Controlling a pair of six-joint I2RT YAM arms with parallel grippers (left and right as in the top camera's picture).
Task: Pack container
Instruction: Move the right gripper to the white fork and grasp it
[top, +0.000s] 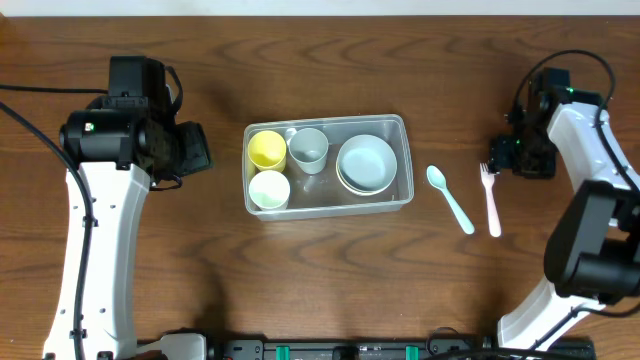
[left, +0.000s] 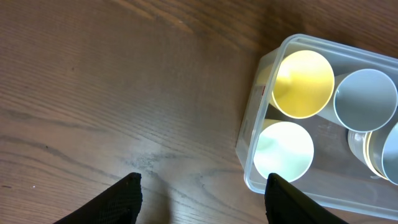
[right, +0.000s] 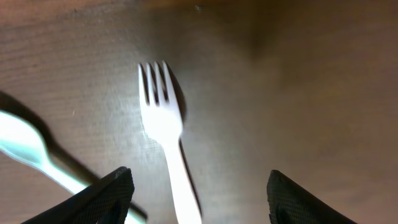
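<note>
Two pieces of cutlery lie outside the tub, and the rest of the scene reads as packing nearly finished. The wooden tabletop (top: 320, 290) carries everything. The left arm (top: 95, 210) stands off to the left side. Its claw (left: 203, 190) is released and empty over bare wood just beside the tub's short end, clear of the work and probably waiting. The right arm (top: 600, 160) reaches in from the right side, and its claw (right: 199, 183) is spread wide and low over the cutlery, gripping nothing.

The container (top: 330, 121), a clear rectangular tub, sits flat in the middle of the tabletop between the two arms, within reach of either. Inside, the pale blue bowl (top: 367, 163) fills the right half. Its doubled rim suggests it is nested on another, which would save room. Three cups stand upright, mouths up, in the left half: the yellow cup (top: 266, 149) at the far corner, the pale green cup (top: 269, 189) at the near corner, and the grey cup (top: 308, 148) between the yellow one and the bowl. They are set close together, so little floor is left over.

The light blue spoon (top: 450, 198) lies on the wood just right of the tub. The pink-white fork (top: 491, 200) lies beside it, apart from it. In the right wrist view the fork sits between the open fingers, tines pointing away — likely the next pick.
</note>
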